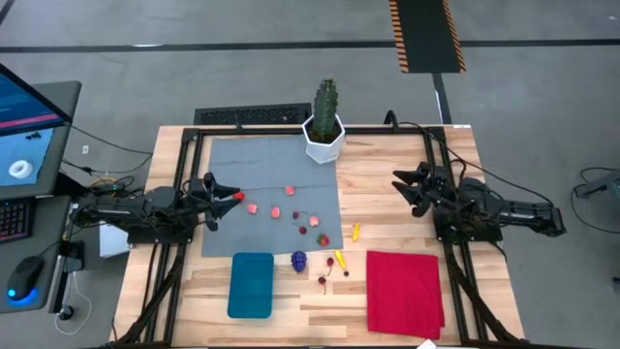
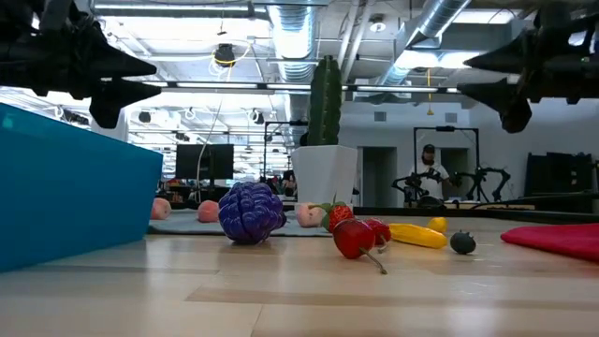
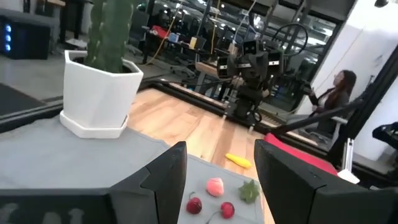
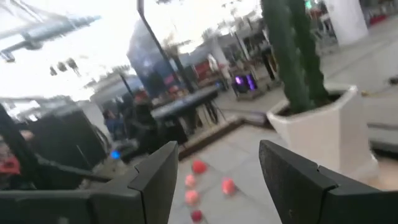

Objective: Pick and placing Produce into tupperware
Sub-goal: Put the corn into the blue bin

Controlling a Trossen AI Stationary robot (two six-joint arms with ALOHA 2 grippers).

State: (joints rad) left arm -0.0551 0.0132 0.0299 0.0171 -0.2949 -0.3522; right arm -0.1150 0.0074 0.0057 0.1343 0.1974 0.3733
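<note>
jaws open in both wrist views only.

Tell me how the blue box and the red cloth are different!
The tupperware is teal-blue; the red cloth is red. The tupperware is a box with walls; the cloth lies flat. The tupperware is smaller and sits nearer the left arm; the cloth nearer the right. Both are rectangular and lie on the table's front edge.

Tiny toy produce scattered on mat & wood; teal tupperware empty, nearby.
</note>
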